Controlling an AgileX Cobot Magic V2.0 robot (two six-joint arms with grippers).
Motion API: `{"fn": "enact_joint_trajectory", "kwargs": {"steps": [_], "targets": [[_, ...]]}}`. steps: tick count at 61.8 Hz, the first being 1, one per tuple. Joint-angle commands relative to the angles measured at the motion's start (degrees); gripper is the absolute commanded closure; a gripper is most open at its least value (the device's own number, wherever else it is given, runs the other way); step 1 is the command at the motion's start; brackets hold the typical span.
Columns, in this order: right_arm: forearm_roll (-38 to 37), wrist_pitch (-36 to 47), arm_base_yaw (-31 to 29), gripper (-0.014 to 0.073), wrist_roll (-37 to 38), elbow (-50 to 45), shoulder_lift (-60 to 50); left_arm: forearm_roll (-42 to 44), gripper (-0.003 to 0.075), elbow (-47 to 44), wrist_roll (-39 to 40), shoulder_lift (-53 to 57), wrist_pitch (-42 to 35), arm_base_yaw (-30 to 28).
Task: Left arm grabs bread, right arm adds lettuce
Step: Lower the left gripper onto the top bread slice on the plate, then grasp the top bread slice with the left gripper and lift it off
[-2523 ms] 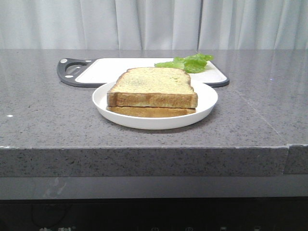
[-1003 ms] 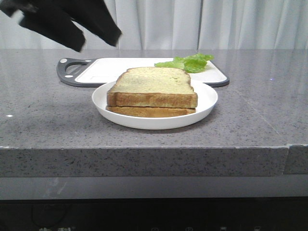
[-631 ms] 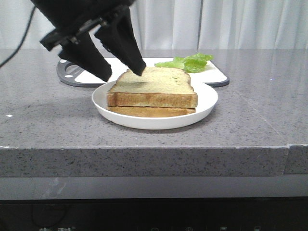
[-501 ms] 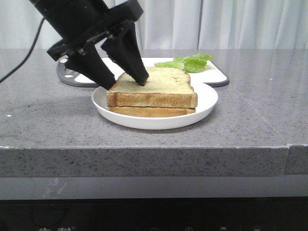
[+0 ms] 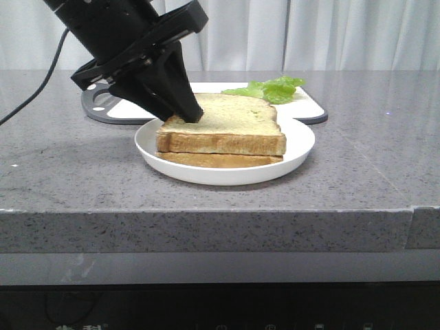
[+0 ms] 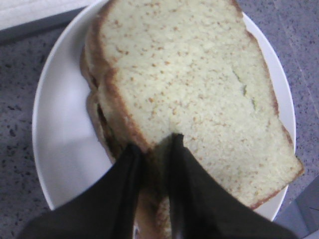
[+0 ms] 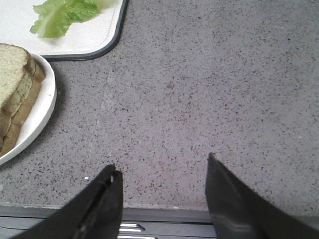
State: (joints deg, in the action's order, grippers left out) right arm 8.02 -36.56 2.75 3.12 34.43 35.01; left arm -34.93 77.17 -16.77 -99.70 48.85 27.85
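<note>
Two bread slices are stacked on a white plate (image 5: pixel 295 148). The top bread (image 5: pixel 227 124) is thick, with a brown crust and a pale speckled face; it also shows in the left wrist view (image 6: pixel 199 94). My left gripper (image 5: pixel 187 115) is shut on that slice's left edge, one jaw on its face and one under the crust; it shows in the left wrist view too (image 6: pixel 153 149). The lettuce (image 5: pixel 269 89) lies on the white cutting board (image 5: pixel 158 100), also in the right wrist view (image 7: pixel 65 15). My right gripper (image 7: pixel 160 174) is open and empty over bare counter, out of the front view.
The lower, thinner slice (image 5: pixel 220 159) lies under the top one. The cutting board has a dark handle (image 5: pixel 100 103) at its left end. The grey stone counter's front edge (image 5: pixel 206 213) is close below the plate. The left arm's cable (image 5: pixel 34 89) hangs at far left.
My left gripper came down from upper left, straddled the top slice's left edge and shut on it. The plate and bread shifted slightly right.
</note>
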Motion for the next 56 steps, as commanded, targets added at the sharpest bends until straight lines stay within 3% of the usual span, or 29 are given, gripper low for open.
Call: {"fn": "enact_joint_trajectory", "kwargs": {"steps": [1,6,38,56], "targets": [[0.4,3.3,-0.3,0.0188,-0.4,1.6,0.4,-1.5,0.0700,1.7,0.3,2.4,-0.4,0.5],[0.4,3.3,-0.3,0.0188,-0.4,1.6,0.4,-1.4,0.0742,1.7,0.3,2.7,0.0,0.5],[0.4,3.7,-0.3,0.0188,-0.4,1.6,0.4,4.7,0.0741,1.6,0.3,16.7,1.2,0.1],[0.4,4.1,-0.3,0.0188,-0.4,1.6,0.5,4.7,0.0741,-4.5,0.3,32.1,1.0,-8.9]]}}
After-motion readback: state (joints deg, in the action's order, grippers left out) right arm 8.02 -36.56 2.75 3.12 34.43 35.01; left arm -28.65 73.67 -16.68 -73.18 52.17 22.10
